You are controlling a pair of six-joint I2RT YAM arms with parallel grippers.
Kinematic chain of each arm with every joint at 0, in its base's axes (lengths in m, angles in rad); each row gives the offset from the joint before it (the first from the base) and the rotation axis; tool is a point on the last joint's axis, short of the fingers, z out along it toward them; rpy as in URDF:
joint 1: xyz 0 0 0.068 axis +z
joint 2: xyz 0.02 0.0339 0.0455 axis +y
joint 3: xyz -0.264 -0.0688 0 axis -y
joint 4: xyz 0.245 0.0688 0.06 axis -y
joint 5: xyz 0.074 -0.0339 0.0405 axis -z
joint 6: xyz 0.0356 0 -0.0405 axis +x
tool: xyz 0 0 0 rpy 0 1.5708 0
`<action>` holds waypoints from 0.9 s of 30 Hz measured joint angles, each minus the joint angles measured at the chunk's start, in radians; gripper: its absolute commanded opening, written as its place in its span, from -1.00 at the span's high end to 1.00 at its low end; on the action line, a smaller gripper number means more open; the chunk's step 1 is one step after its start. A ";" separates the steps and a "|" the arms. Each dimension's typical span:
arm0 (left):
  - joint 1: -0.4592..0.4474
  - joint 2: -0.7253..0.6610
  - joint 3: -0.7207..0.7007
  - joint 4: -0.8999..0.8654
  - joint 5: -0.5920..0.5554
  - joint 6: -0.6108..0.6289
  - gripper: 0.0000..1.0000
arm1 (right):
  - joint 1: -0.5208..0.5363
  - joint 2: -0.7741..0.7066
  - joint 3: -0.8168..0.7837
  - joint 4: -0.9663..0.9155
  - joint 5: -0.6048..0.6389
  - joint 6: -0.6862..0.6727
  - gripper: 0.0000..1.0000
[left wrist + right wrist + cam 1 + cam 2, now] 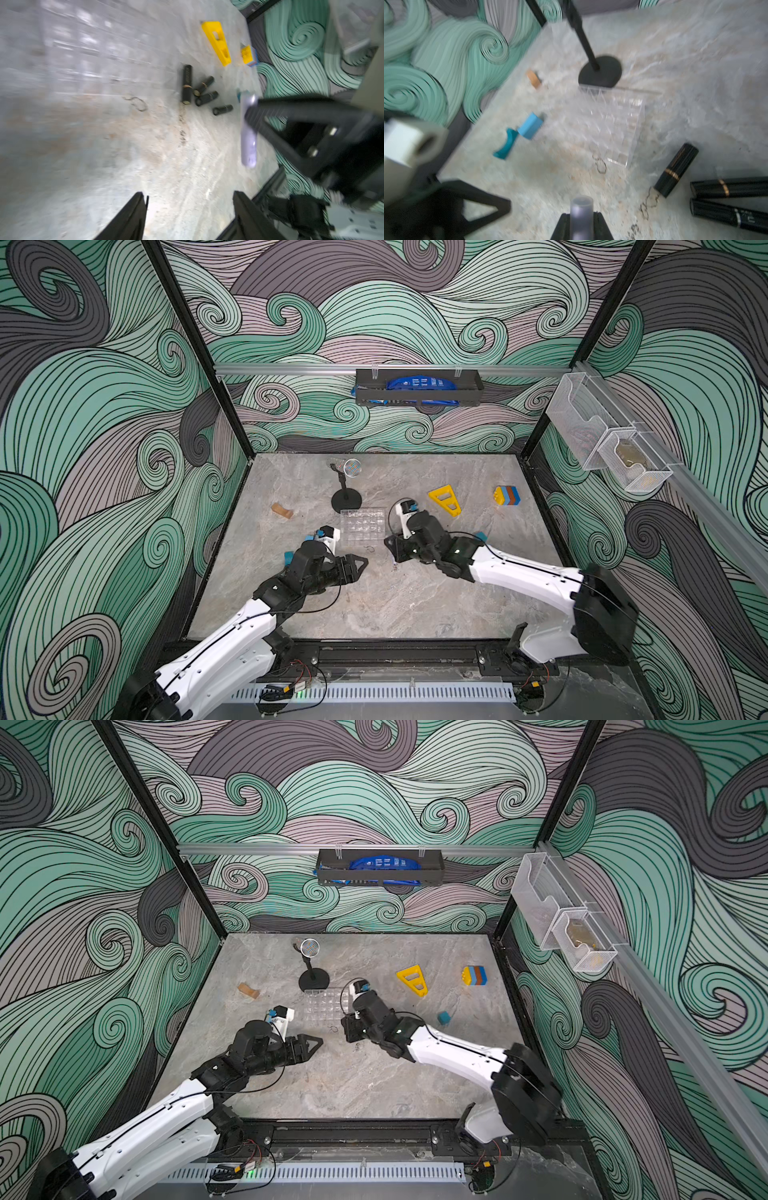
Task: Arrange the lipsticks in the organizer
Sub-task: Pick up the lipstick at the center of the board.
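Observation:
The pale lavender lipstick [581,209] is clamped between the jaws of my right gripper [581,215], which is shut on it well above the table. The left wrist view shows the same tube [248,133] hanging from that gripper. Several black lipsticks [187,84] [206,98] [222,109] lie loose on the table beside it; the right arm hides them in both top views. The clear organizer [363,526] [612,124] stands between the two arms. My left gripper [189,194] [359,564] is open and holds nothing, facing the right gripper [390,549].
A black stand [346,499] with a mesh disc rises just behind the organizer. A yellow wedge [445,499] and a coloured block stack [507,495] lie back right. A wooden piece [282,510], a blue block [530,125] and a teal piece [505,146] lie left.

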State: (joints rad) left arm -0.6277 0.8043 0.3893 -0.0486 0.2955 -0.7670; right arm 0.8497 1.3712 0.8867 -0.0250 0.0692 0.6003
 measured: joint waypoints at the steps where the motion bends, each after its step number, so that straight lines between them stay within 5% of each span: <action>1: -0.014 0.012 -0.008 0.040 0.021 -0.005 -0.41 | -0.008 -0.028 -0.016 0.030 -0.010 0.019 0.60; 13: -0.060 0.166 -0.014 0.394 0.139 -0.082 -0.15 | 0.019 -0.098 -0.127 0.222 -0.104 0.187 0.62; 27: -0.089 0.209 -0.011 0.515 0.180 -0.098 0.33 | 0.050 -0.127 -0.168 0.309 -0.093 0.223 0.61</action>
State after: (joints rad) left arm -0.7170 1.0130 0.3782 0.4664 0.4759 -0.8646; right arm 0.8993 1.2442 0.7185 0.2836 -0.0235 0.8234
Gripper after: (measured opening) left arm 0.364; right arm 0.198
